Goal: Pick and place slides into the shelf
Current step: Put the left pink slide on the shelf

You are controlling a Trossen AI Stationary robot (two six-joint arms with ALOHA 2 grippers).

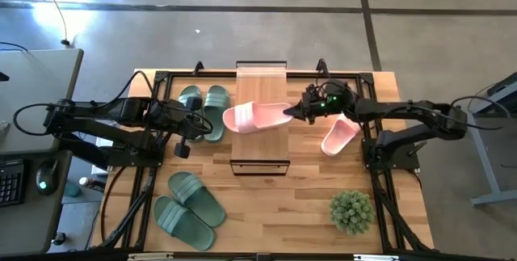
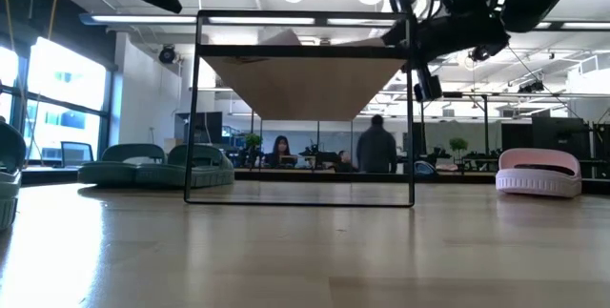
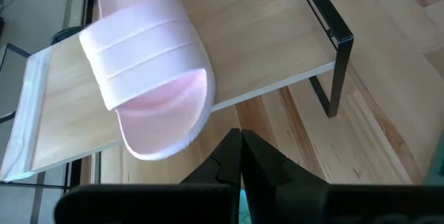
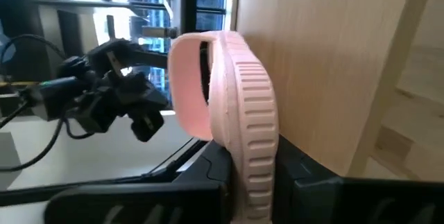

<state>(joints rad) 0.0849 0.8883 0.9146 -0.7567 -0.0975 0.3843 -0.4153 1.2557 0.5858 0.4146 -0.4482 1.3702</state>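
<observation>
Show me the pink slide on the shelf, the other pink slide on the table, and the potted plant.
pink slide on the shelf (image 1: 254, 117), high view, strap.
other pink slide (image 1: 339, 136), high view, middle of it.
potted plant (image 1: 351, 210), high view, foliage centre.

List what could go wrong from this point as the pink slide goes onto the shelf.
1. The pale pink ribbed rubber slide overhangs the left edge of the light wood plank shelf with its black metal frame; released here, it may tip off.
2. The right gripper pinches only the sole's end, so the slide could twist in the jaws.
3. The shut left gripper sits close beside the shelf; the slide's overhanging end could bump it.
</observation>
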